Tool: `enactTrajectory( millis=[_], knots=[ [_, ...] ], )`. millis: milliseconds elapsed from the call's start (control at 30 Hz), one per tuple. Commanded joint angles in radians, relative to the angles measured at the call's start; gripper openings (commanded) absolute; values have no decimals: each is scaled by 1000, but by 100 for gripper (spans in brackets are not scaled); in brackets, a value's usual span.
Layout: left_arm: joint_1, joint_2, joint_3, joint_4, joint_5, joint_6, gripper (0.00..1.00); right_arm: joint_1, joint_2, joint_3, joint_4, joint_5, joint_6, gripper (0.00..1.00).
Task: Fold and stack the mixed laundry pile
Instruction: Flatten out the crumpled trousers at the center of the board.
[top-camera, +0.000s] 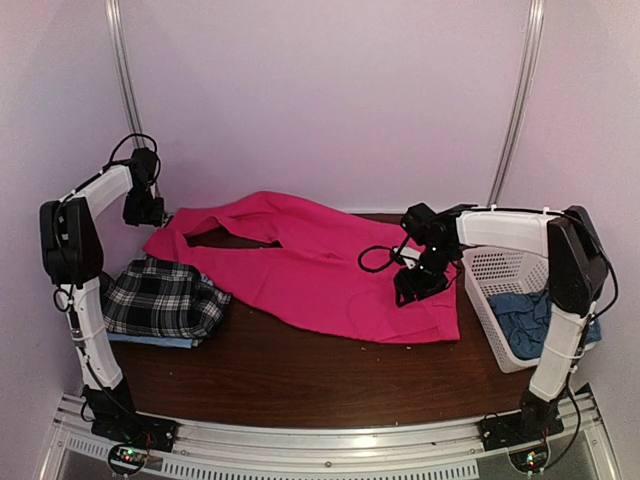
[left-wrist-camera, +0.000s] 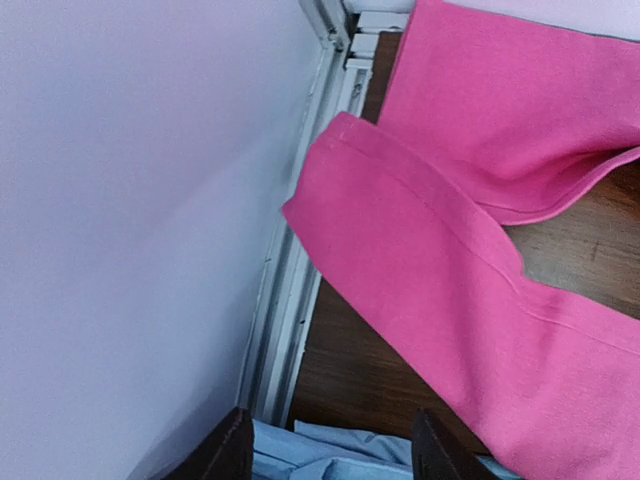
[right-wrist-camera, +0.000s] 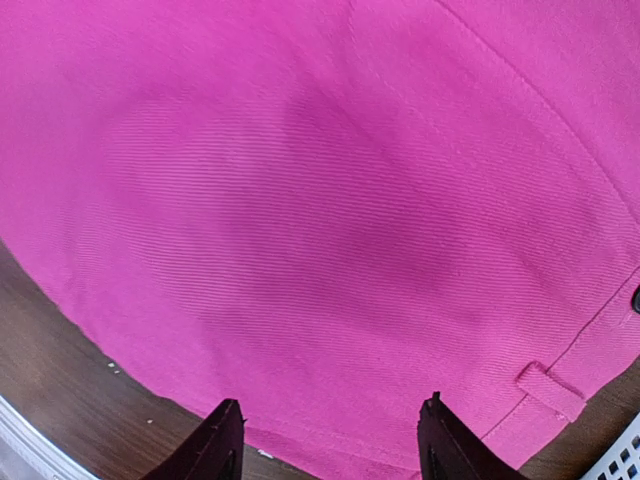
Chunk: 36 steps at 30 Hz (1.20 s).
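The hot-pink trousers (top-camera: 300, 265) lie flat and spread out across the middle of the brown table (top-camera: 300, 375); the two legs point to the far left, and there is a gap of bare wood between them; the top part of the trousers lies to the right, near the white plastic basket (top-camera: 490, 270).

The left gripper (top-camera: 146, 212) hangs at the far left corner, just beside the end of a trouser leg; its fingers (left-wrist-camera: 232, 452) are spread apart and there is nothing between them; the wrist camera sees the hem of the leg below, next to the metal rail (left-wrist-camera: 290, 300) at the foot of the wall.

The right gripper (top-camera: 418, 287) is over the top part of the trousers, close to the basket; its fingers (right-wrist-camera: 222, 440) are spread apart too, and they pinch nothing; under them is smooth pink cloth with a small belt loop (right-wrist-camera: 550, 385) near the edge; I cannot tell if the tips touch the cloth.

The black-and-white plaid shirt (top-camera: 160, 298) sits folded at the left side of the table; it rests on top of the light blue shirt (top-camera: 160, 341), and only a thin blue edge peeks out under it.

The duller blue cloth (top-camera: 522, 318) lies crumpled inside the basket, at the right edge of the table.
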Motion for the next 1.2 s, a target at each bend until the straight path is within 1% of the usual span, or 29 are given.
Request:
enactTrajectory(
  millis=[0,100,267,333,433,567,633,700,833,867,900,1000,1067,1167],
  knots=[
    [-11,-25,30,60,139,45,56,5,-111,2,62,-78,-46,59],
    [-34,-45,-9,72,162,57,58,22,-140,-16,76,-90,-88,57],
    [-49,-89,-101,153,325,92,60,53,-132,-17,70,-80,-125,57],
    [-91,-87,-116,189,427,113,62,51,-108,14,78,-64,-111,57],
    [-137,-61,-101,218,480,132,63,23,-46,138,103,-43,-74,58],
    [-170,5,-63,276,523,117,63,-42,107,391,73,18,-23,58],
    [-183,53,-21,303,513,104,64,-66,193,518,37,34,-14,58],
    [-188,110,39,328,478,80,66,-79,259,604,25,40,-12,58],
    [-189,272,238,334,376,34,73,-88,360,684,48,9,5,58],
    [-188,313,306,334,327,21,75,-88,381,696,53,3,9,58],
    [-187,353,343,338,290,11,77,-89,402,703,59,-1,16,58],
    [-172,462,423,341,252,-10,81,-89,458,727,63,-14,28,58],
    [-159,506,451,321,260,-4,80,-89,481,733,59,2,29,58],
    [-146,526,452,270,269,46,71,-89,508,734,48,20,18,58]
  ],
)
